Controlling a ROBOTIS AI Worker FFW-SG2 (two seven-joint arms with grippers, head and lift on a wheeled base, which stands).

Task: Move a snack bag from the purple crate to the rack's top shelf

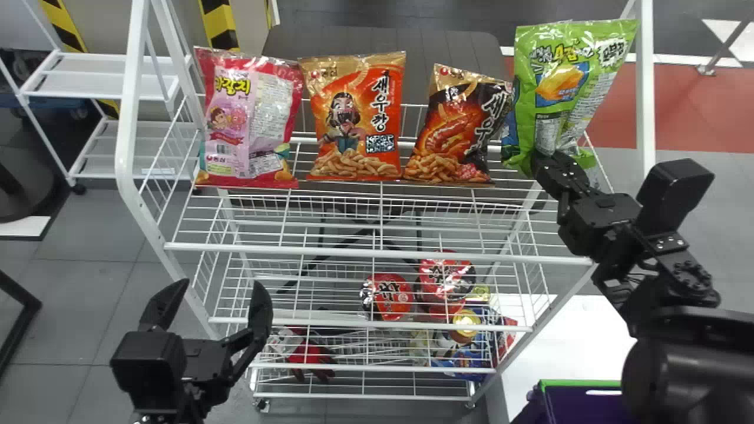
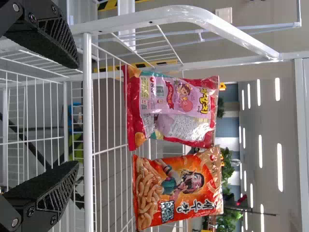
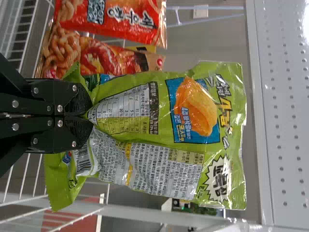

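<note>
Green bag [image 1: 565, 65], upper right: likely light, crushable; right gripper [image 3: 90, 116] pinches its lower part, suitably. Left gripper [image 1: 221, 284], lower left: open.

Glossy film, smooth metal, matt black

We see glossy, crinkled plastic film on the rectangular green snack bag [image 1: 556, 82] and the same shine on the orange snack bag [image 1: 353, 112]. The white wire rack [image 1: 383, 254] looks like smooth coated metal. The purple, green-rimmed crate [image 1: 583, 383] seems smooth plastic; the left gripper [image 1: 218, 290] has matt, rough black jaws.
</note>
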